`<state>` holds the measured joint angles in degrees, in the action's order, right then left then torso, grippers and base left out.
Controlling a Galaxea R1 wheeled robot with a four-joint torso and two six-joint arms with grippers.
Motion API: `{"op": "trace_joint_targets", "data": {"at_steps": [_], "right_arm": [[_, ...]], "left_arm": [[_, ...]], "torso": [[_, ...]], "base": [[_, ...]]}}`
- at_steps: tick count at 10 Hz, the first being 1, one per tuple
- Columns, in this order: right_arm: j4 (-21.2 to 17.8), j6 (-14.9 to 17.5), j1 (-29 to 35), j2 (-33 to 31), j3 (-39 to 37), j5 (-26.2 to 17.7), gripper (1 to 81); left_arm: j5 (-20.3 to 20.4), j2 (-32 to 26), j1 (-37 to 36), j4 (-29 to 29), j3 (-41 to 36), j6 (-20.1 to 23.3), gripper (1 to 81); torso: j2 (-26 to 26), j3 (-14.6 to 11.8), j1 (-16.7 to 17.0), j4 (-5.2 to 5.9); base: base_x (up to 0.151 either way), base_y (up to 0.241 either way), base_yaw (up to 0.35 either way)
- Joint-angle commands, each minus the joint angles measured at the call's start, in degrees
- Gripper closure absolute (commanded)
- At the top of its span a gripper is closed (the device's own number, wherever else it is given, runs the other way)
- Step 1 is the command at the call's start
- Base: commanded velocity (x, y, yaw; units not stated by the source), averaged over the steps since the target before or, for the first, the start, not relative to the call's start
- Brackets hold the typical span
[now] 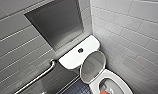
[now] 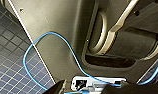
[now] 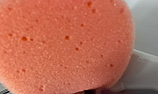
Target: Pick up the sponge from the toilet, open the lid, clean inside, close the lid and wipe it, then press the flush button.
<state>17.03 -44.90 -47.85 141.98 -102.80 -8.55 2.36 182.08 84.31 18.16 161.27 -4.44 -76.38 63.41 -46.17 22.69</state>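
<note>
The white toilet stands in the corner, its lid raised against the cistern with the greyish inner face showing. The dark flush button sits in the middle of the cistern top. At the lower edge of the head view the orange-red sponge is down inside the bowl. The sponge looms large and close in the right wrist view against white ceramic, with my right gripper shut on it. My left gripper is open and empty, hanging beside the robot's own dark body.
A metal grab bar runs along the grey tiled wall left of the cistern. Above it is a recessed steel niche. White tiles cover the wall on the right. Dark mosaic floor and a blue cable show beside the robot's body.
</note>
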Motion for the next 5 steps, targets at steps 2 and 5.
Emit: {"op": "trace_joint_targets", "data": {"at_steps": [2,5], "right_arm": [[0.55,-0.37,1.30,-12.39,11.39,-2.35,81.1],[0.55,-0.45,-0.19,-15.83,13.25,-2.09,81.1]], "left_arm": [[-4.74,-0.66,1.34,0.21,0.36,0.39,1.0],[-4.74,-0.66,1.35,0.21,0.36,0.39,1.0]], "torso": [[0.00,0.00,0.00,0.00],[0.00,0.00,0.00,0.00]], "base": [[0.000,0.000,0.000],[0.000,0.000,0.000]]}}
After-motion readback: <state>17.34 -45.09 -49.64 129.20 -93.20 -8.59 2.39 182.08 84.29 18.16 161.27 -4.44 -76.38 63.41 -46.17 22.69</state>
